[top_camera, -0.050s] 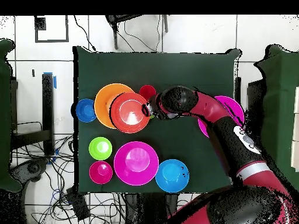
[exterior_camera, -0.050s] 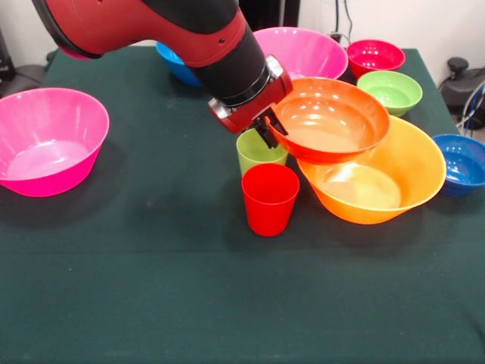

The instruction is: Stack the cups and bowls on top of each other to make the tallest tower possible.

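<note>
The orange bowl (exterior_camera, -0.050s: 394, 178) sits toward the table's (exterior_camera, -0.050s: 151, 288) right edge as the wide base, and the red-orange bowl (exterior_camera, -0.050s: 330, 117) hangs tilted just above it, apparently about to nest. The gripper (exterior_camera, -0.050s: 267, 130) pinches that bowl's near-left rim, fingers closed on the wall, so the bowl extends rightward from them. The green cup (exterior_camera, -0.050s: 258, 150) and red cup (exterior_camera, -0.050s: 270, 199) stand just beside the base, likely kept for topping the tower.
</note>
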{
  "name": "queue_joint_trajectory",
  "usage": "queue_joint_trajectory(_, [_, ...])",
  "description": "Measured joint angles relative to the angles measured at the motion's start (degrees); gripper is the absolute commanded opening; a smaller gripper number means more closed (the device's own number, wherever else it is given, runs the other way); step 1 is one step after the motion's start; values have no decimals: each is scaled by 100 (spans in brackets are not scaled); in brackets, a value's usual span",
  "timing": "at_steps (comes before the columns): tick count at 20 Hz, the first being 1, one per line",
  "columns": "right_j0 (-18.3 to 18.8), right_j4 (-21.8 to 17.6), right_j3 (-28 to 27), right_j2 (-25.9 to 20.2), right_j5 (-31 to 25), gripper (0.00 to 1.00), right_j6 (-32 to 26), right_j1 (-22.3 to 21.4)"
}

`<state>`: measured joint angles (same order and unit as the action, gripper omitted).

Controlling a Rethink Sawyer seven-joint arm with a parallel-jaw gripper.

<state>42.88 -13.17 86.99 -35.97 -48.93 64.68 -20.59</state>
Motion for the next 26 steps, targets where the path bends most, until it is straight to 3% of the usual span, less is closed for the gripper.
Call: queue_joint_trajectory(26, [-9,-1,-29,-5,61,0,0,-301])
